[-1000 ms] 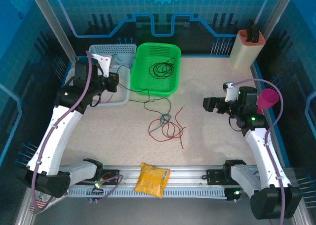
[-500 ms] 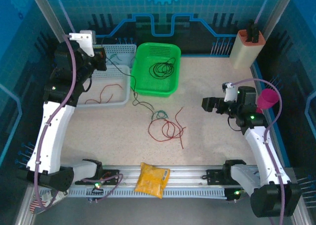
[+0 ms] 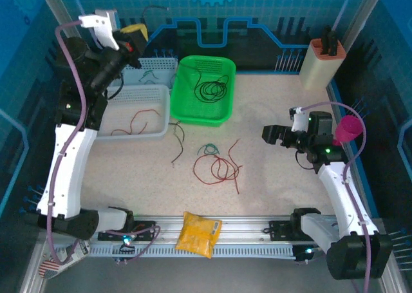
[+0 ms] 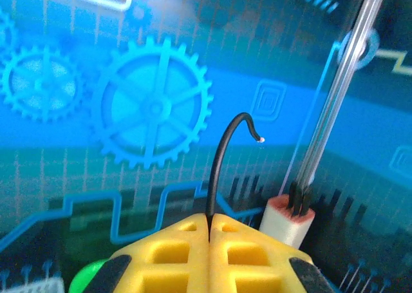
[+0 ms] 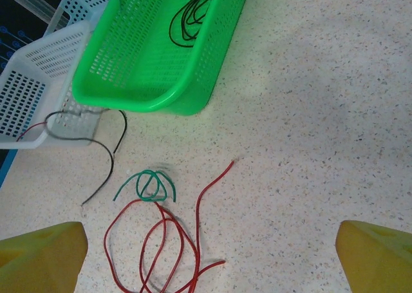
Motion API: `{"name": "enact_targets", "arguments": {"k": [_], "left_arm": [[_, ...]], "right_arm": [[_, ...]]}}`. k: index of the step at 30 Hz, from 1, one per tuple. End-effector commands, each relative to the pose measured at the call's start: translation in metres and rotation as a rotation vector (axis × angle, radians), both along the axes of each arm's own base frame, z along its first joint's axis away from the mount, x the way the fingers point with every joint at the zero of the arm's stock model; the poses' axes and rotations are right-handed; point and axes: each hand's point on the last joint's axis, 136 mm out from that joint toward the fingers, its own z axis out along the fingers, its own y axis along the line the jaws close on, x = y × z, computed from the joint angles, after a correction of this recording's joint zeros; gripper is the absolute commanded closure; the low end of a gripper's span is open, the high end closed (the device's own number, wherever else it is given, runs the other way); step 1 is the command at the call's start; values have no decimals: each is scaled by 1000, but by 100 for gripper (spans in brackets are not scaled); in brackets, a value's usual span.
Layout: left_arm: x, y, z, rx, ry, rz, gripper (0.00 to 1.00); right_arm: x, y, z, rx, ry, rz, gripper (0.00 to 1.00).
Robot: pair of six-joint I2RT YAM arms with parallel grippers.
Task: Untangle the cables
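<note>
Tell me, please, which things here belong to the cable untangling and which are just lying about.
Job: black cable in the shut left gripper; red cable; green cable; green basket; white basket.
Lying about: yellow packet; pink cup; beige holder.

Robot lab, seemingly (gear-printed enclosure (image 4: 154, 106))

**Cables, 5 groups**
- (a) thin black wire (image 4: 221, 158): short free end curls upward. It is pinched in the closed left hand (image 4: 209, 223), raised well above the desk.
- (b) thin black wire coil (image 3: 211, 88): loose loops, lying inside the green perforated plastic basket (image 3: 188, 114).
- (c) thin red wire (image 3: 138, 118): slack curve on the floor of the white perforated plastic basket (image 3: 132, 134).
- (d) thin black strand (image 5: 108, 161): hook-shaped, upper end at the white basket's wall, rest lying on the speckled desk (image 5: 309, 145).
- (e) thin green wire (image 5: 147, 182): small loop, flat on the desk. It appears to touch the looped thin red wires (image 5: 161, 241) spread just below it, mid-desk.
</note>
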Motion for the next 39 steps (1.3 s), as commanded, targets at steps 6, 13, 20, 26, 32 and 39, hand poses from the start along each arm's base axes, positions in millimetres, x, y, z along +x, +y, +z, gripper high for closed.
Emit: {"name": "enact_targets", "arguments": {"k": [6,13,20,26,32,39], "left_arm": [[30,-7,24,-66,-54,-22,100],[88,-5,-34,-27,93,56,100],[158,-15,-131,37,296,64,100],[204,-28,-213,77,460,40,59],[204,-39,-230,167,527,-11,12],[96,-38,-218,257,591,-120,12]], "right_arm": [[-6,3,10,12,-29,13,0],[-6,2,9,4,-25,13,0],[-2,5,6,14,-8,22,0],[-2,5,8,5,-5,30,0],[-10,18,15,32,-19,111,0],[-29,46,45,158,-130,275,0]]}}
